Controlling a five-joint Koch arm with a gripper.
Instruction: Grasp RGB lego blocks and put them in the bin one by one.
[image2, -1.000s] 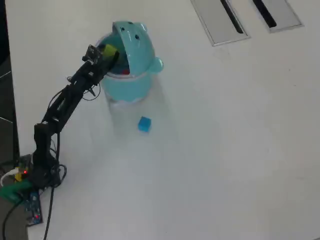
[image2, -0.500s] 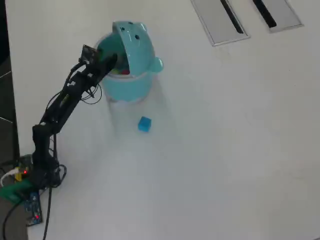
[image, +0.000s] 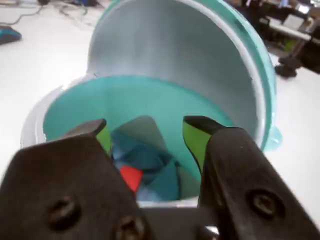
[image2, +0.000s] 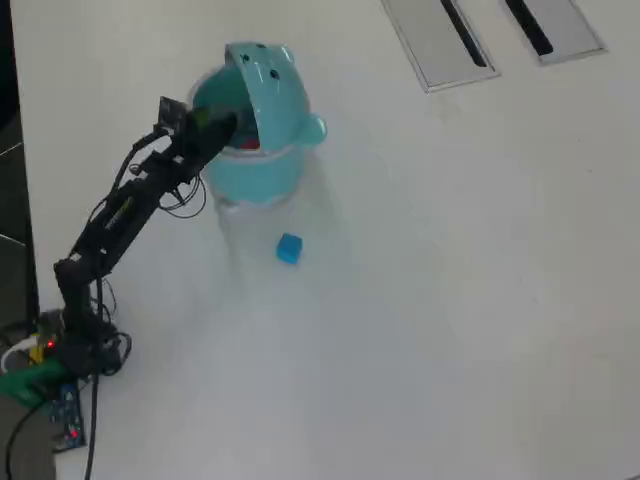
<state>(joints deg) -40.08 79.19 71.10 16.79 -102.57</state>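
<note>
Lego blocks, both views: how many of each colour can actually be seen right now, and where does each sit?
Red block: 1, inside the bin
Blue blocks: 1 on the table, apart from the bin, and more inside the bin
Yellow-green block: 0 clearly visible; the only yellow-green is on the gripper fingers, which stand open and empty over the bin
Total: more than 2 blocks seen

The round turquoise plastic bin (image2: 255, 165) is smooth with a soft sheen, its raised lid (image: 200, 65) pale and matt inside; the black gripper (image: 145, 135) is matt plastic with recessed metal screws (image: 262, 204); the white table (image2: 450, 280) looks smooth and faintly glossy.
</note>
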